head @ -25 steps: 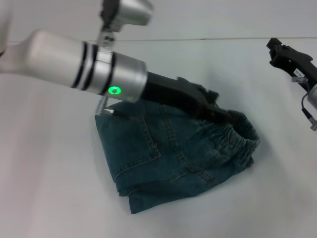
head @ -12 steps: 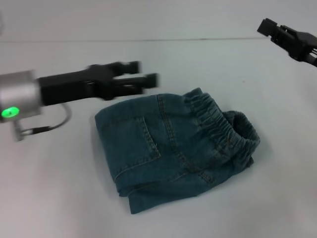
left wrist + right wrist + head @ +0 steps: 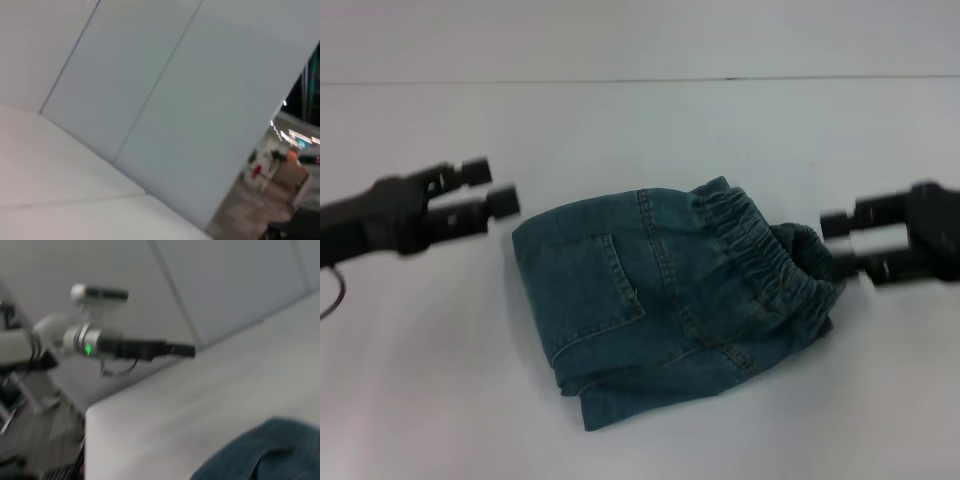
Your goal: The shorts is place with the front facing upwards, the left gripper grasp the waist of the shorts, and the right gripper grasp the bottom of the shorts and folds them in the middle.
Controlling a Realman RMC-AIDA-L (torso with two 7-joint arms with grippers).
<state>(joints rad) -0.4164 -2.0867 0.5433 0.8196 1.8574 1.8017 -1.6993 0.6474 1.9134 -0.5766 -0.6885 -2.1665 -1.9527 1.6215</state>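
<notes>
Already folded, the shorts [image 3: 675,300] are seen lying on the white table [image 3: 440,400] between both arms. Their waist [image 3: 770,262] is turned toward the right gripper [image 3: 842,245], which is held just beside it, fingers parted and empty. Off the opposite edge, the left gripper [image 3: 492,189] is held apart, likewise spread and holding nothing. The leg hems cannot be made out.

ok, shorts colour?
Faded blue-green denim shorts, plain, no print visible; head view shows it best.
</notes>
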